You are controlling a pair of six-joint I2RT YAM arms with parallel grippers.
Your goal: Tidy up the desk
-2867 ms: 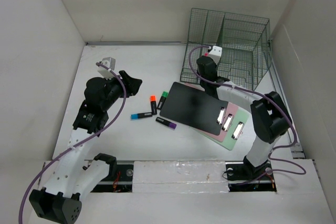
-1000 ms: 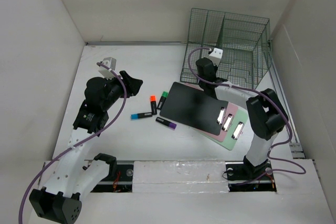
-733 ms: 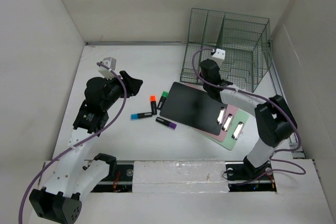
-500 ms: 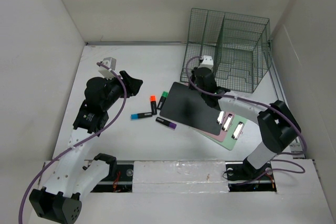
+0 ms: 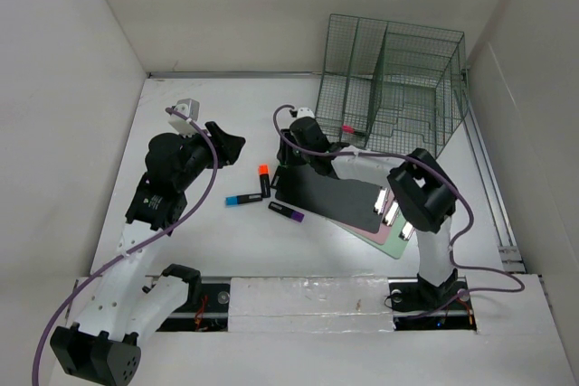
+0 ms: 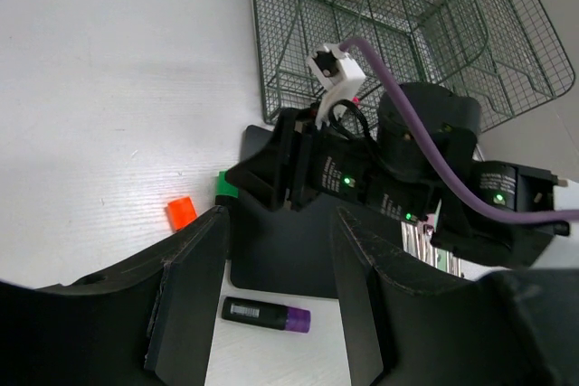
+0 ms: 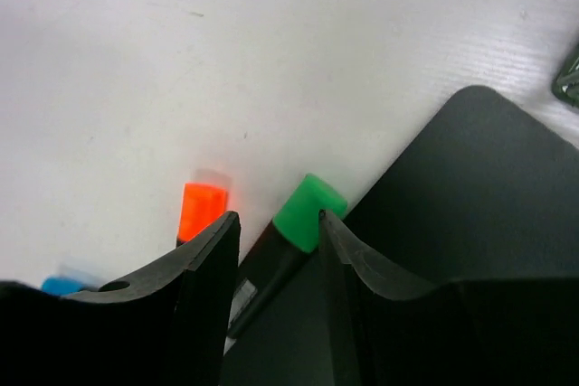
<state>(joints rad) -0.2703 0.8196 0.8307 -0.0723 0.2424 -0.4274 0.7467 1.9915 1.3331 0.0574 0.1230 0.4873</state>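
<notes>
- Desk (image 5: 235, 115): a matte white worktop that fills the view between white walls. A wire rack (image 5: 389, 79) stands in its far right corner.
- Black clipboard (image 5: 326, 189): lies right of the centre. It tops a stack of paler clipboards (image 5: 389, 240) that juts toward the near right corner.
- Markers at the centre: green-capped marker (image 7: 308, 203), orange-capped marker (image 7: 201, 210), blue-capped marker (image 5: 242, 199) and purple-capped marker (image 6: 267, 314). The green one lies against the black clipboard's left edge.
- Right gripper (image 7: 278, 223): low over the centre of the desk with its fingers spread. The green cap shows between their tips; contact cannot be told.
- Left gripper (image 6: 279, 223): hovers over the left half of the desk with its fingers spread and nothing held, pointing toward the markers.
</notes>
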